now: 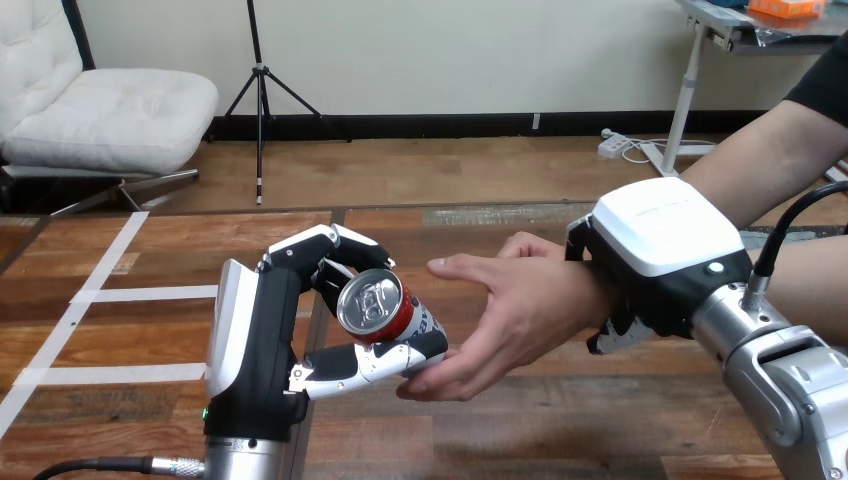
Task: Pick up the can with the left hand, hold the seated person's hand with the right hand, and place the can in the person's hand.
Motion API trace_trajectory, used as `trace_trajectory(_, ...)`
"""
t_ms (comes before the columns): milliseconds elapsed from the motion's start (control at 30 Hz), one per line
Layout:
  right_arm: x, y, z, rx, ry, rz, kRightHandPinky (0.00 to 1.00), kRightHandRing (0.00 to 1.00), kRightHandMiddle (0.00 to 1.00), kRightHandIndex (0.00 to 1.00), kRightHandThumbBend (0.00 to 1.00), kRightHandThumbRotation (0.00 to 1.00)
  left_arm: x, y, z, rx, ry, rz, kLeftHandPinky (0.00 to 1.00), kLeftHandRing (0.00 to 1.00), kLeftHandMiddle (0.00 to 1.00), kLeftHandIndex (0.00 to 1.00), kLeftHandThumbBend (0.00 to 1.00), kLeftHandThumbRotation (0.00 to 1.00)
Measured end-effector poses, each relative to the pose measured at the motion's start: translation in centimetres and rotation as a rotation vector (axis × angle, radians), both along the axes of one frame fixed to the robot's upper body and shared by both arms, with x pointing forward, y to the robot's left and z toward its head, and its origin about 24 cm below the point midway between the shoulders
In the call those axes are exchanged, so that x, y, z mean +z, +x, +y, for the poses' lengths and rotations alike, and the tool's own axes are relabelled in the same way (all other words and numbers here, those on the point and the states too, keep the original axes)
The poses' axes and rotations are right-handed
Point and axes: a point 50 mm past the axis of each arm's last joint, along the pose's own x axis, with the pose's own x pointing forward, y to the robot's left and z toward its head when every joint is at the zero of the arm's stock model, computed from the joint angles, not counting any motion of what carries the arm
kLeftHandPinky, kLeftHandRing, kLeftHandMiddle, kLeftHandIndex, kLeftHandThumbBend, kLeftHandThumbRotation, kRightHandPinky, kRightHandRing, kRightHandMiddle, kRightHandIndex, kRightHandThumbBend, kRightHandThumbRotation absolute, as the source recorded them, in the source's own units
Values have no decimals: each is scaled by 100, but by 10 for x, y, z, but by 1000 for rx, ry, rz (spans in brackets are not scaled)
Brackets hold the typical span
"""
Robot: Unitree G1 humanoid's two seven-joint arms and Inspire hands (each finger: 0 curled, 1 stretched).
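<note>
Can (378, 305), clasped in our left hand (262, 335), points three o'clock toward the person's hand (510, 320), whose wrist (588, 290) our right hand (655, 245) clasps steady.

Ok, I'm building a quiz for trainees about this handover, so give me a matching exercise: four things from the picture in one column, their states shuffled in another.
1. can
2. left hand
3. right hand
4. person's hand

A. clasped round the person's wrist
B. open, fingers reaching to the can
C. tilted, top facing the camera
D. curled round the can

Pairs: 1-C, 2-D, 3-A, 4-B.
</note>
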Motion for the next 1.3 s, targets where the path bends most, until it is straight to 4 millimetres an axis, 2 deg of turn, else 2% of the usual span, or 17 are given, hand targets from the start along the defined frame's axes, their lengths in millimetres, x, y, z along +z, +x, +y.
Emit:
trace_trajectory(500,-9,0,7,64,-11,-35,28,32,38,46,81,0,0,0,-2,-4,-7,0,28,34,40,42,75,3)
trace_trajectory(1300,-14,-2,16,111,-4,-12,29,33,39,47,77,0,1,-1,-9,-26,-21,-11,29,35,41,43,76,3)
